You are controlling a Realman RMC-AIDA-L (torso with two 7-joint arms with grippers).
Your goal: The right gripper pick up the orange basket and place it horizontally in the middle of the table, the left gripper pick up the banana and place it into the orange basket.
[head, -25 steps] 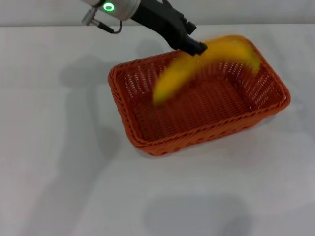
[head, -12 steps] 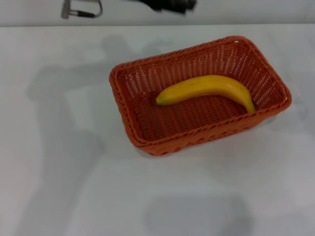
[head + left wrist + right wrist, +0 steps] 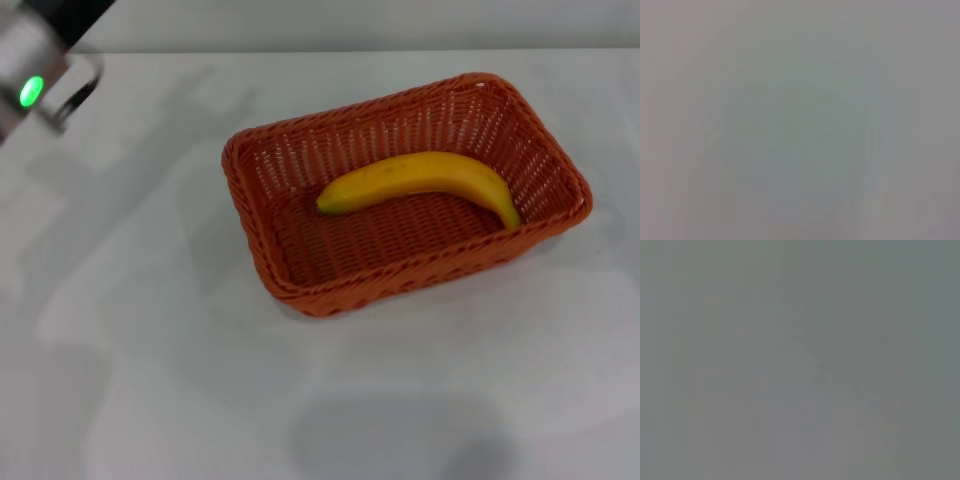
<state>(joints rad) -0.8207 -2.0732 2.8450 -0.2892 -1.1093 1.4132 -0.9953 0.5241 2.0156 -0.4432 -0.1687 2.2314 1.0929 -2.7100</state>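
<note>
The orange basket (image 3: 300,170) lies lengthwise across the middle of the white table (image 3: 150,380), slightly turned. The yellow banana (image 3: 420,177) rests inside it on the woven floor, curved, touching nothing but the basket. My left arm (image 3: 30,85), with its green light, is at the far left corner of the head view, well away from the basket. Its silver wrist and the black base of the left gripper (image 3: 75,12) show there, cut off by the picture's edge. The right gripper is out of view. Both wrist views show only a plain grey blur.
A grey wall strip (image 3: 400,22) runs along the table's far edge. Soft shadows fall on the tabletop to the left of the basket and near the front.
The banana, held above the basket a second ago, was let go and now lies in it. The left arm has drawn back up and to the far left corner.
</note>
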